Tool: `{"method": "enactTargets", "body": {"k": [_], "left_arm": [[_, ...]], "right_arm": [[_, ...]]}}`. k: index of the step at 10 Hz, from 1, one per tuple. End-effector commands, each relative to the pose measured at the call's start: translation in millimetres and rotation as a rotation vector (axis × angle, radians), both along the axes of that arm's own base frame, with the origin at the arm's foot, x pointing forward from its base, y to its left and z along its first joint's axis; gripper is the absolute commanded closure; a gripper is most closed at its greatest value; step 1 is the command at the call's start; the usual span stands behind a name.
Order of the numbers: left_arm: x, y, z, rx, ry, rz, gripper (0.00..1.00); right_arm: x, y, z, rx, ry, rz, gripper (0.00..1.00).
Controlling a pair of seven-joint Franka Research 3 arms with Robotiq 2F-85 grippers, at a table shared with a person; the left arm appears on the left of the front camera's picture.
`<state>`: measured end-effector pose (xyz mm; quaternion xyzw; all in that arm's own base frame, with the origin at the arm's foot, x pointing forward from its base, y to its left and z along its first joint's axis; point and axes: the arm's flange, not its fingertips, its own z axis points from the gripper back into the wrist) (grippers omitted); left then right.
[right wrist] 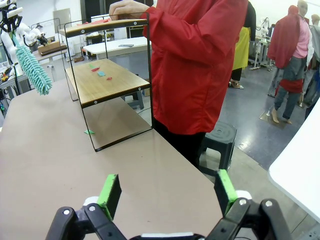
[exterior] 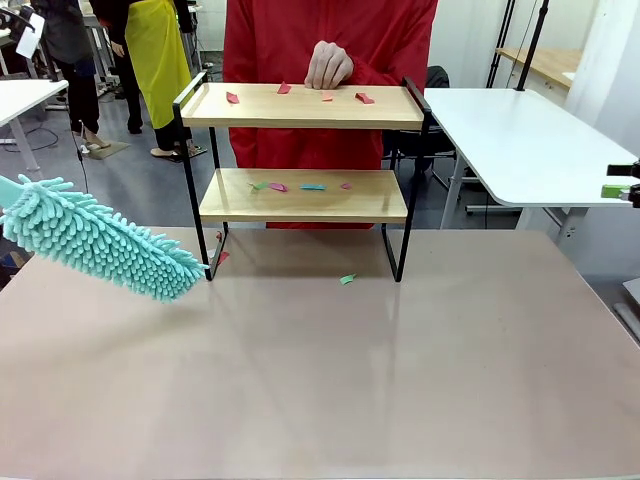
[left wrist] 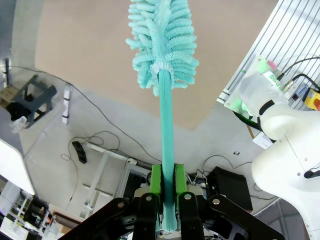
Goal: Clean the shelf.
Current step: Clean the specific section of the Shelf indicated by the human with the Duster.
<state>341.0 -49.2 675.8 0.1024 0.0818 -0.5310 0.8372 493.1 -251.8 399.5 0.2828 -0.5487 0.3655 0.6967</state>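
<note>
The shelf stands at the table's far side, a two-tier rack of wooden boards on a black frame. Red paper scraps lie on its top board, and red, green and blue scraps on the lower board. A teal fluffy duster hangs over the table's left, its tip near the shelf's left front leg. My left gripper is shut on the duster's handle. My right gripper stands open over the table's right edge, with nothing between its fingers. From there the shelf shows side-on.
A person in a red top stands behind the shelf with a hand on the top board. A green scrap and a red scrap lie on the brown table. White tables stand at the right and far left.
</note>
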Motion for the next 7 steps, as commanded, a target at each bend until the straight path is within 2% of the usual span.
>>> {"method": "enactTargets", "body": {"k": [1, 3, 5, 7], "left_arm": [[-1.3, 2.0, 10.4, -0.086, -0.044, 0.002, 0.87], [0.2, 10.3, 35.0, -0.207, -0.074, -0.038, 0.87], [-4.5, -0.9, 65.4, -0.317, -0.16, -0.138, 0.87], [-3.9, -33.8, 113.1, -0.448, -0.216, -0.15, 0.87]], "right_arm": [[0.8, 1.5, 3.2, -0.002, -0.006, 0.002, 0.0], [0.8, 1.5, 3.2, -0.002, -0.006, 0.002, 0.0], [0.8, 1.5, 3.2, -0.002, -0.006, 0.002, 0.0], [0.8, 1.5, 3.2, -0.002, -0.006, 0.002, 0.0]]}}
